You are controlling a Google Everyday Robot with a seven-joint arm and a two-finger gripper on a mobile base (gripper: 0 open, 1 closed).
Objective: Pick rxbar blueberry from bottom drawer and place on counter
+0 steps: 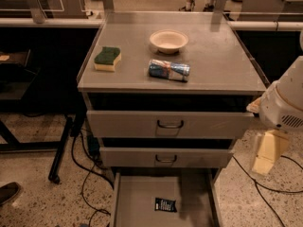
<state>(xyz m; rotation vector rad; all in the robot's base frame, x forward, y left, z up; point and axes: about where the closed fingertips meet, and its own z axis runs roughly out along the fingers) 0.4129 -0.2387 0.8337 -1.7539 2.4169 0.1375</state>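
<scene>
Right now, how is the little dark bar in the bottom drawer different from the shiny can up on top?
The rxbar blueberry is small, flat and dark navy; the shiny can is bigger, rounded and blue-silver. The rxbar blueberry lies in the open bottom drawer; the shiny can lies on the counter. Both are bluish, and the claw touches neither, hanging right of the drawers.

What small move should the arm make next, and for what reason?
Probably bring the gripper down and across toward the open bottom drawer. The rxbar blueberry lies flat on the drawer floor, not yet grasped, while the gripper hangs off to the right, outside the drawer.
</scene>
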